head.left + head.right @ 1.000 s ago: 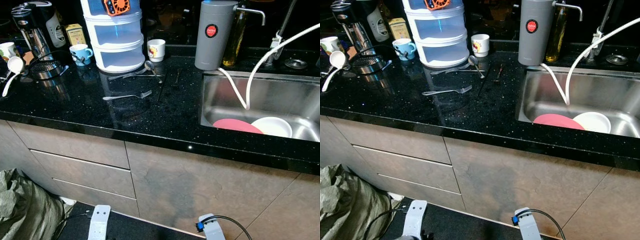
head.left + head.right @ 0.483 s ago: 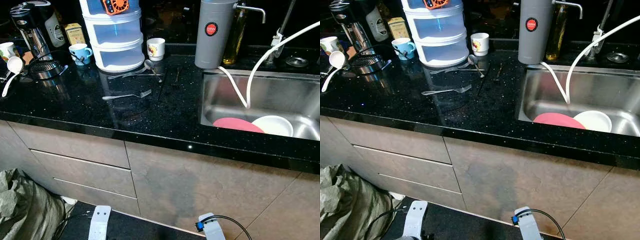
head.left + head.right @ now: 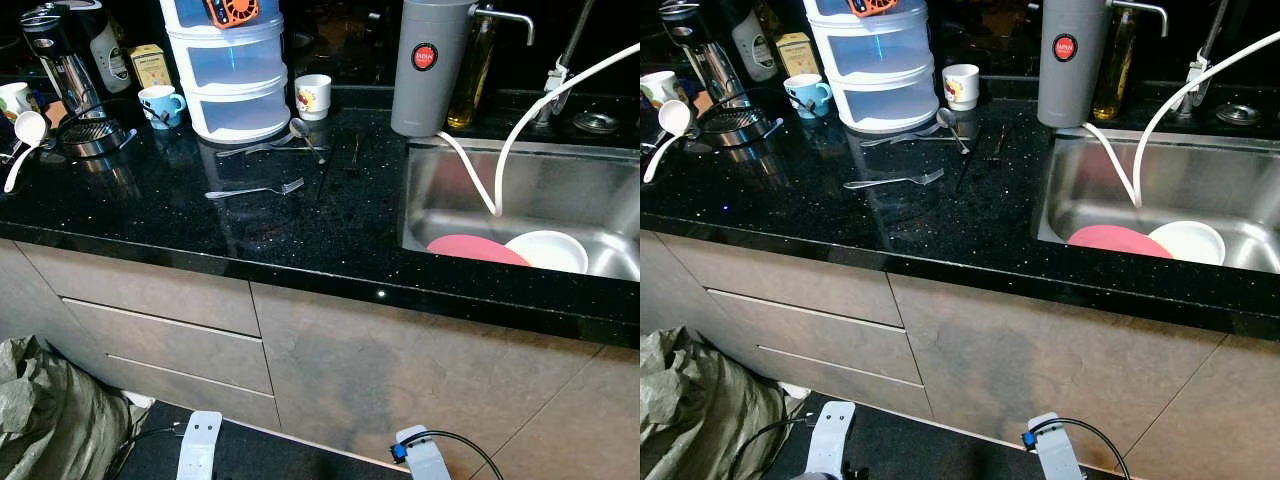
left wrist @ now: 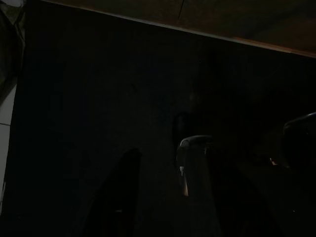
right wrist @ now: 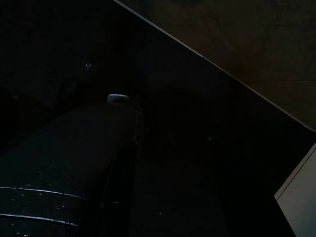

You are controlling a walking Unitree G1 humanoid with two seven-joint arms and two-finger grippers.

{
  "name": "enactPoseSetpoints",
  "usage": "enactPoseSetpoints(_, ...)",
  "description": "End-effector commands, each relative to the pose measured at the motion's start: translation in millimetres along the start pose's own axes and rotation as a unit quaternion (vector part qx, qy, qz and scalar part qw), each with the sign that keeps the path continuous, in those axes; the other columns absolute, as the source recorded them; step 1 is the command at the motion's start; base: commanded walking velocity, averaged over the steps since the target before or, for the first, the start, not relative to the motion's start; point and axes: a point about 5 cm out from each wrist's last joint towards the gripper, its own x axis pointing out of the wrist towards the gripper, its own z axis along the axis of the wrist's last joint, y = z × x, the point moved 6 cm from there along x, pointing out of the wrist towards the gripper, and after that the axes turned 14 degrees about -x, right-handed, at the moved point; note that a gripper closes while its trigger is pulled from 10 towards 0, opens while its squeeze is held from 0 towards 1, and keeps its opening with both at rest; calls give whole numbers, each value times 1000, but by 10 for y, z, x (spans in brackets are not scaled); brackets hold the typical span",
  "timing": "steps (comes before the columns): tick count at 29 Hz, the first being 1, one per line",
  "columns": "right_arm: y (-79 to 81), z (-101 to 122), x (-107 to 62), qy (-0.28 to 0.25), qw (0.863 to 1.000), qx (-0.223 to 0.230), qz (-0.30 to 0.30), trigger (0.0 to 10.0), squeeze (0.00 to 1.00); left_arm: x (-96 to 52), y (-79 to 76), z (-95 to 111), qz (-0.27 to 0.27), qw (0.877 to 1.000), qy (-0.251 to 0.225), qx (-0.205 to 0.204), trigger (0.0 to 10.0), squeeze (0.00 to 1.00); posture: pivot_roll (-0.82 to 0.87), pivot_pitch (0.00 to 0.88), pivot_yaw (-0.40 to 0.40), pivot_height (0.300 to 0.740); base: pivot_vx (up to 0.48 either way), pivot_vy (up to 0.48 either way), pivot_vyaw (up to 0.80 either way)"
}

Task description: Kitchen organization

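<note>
Steel fork (image 3: pixel 256 190) centre-left on black counter (image 3: pixel 150 215): thin, stiff, slippery; best pinched mid-handle. Both arms hanging low; finger state of grippers: can't tell, too dark.

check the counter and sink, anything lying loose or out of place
Yes. A fork lies alone on the black counter, with a spoon and more cutlery scattered loose beside the plastic drawer unit. In the sink a pink plate and white bowl sit unstacked under a trailing white hose.

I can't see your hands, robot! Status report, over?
Both arms hang idle, low. Fork and spoon loose on countertop. Plates in sink.
</note>
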Motion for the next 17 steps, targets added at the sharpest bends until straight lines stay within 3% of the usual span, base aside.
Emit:
enactPoseSetpoints(1, 83, -61, -3, 11, 1000, 3, 12, 10000, 0, -3, 25, -12, 5, 1000, -2, -3, 10000, 0, -158, 13, 56, 740, 0, 0, 0)
enactPoseSetpoints(7, 77, -50, -2, 11, 1000, 0, 13, 10000, 0, -3, 54, 12, 21, 999, -12, -23, 10000, 0, -116, 4, 51, 740, 0, 0, 0)
enactPoseSetpoints(9, 79, -41, 0, 11, 1000, -1, 13, 10000, 0, -5, 83, 28, 34, 998, -22, -48, 10000, 0, -100, 4, 57, 740, 0, 0, 0)
enactPoseSetpoints(10, 88, -32, 1, 10, 1000, -5, 16, 10000, 0, -15, 152, 48, 66, 991, -46, -107, 10000, 0, -84, 5, 48, 740, 0, 0, 0)
enactPoseSetpoints(11, 88, -32, 1, 10, 1000, -5, 16, 10000, 0, -15, 152, 48, 66, 991, -46, -107, 10000, 0, -84, 5, 48, 740, 0, 0, 0)
enactPoseSetpoints(13, 111, -30, 2, 10, 1000, -7, 21, 10000, 0, -50, 284, 41, 122, 964, -87, -220, 10000, 0, -69, 8, 44, 740, 0, 0, 0)
enactPoseSetpoints(14, 111, -30, 2, 10, 1000, -7, 21, 10000, 0, -50, 284, 41, 122, 964, -87, -220, 10000, 0, -69, 8, 44, 740, 0, 0, 0)
enactPoseSetpoints(15, 118, -33, 1, 11, 1000, -7, 22, 10000, 0, -63, 317, 10, 139, 947, -97, -274, 10000, 0, -66, 7, 45, 740, 0, 0, 0)
enactPoseSetpoints(17, 132, -43, 0, 13, 1000, -10, 25, 10000, 0, -89, 373, -30, 167, 924, -110, -326, 10000, 0, -56, 12, 43, 740, 0, 0, 0)
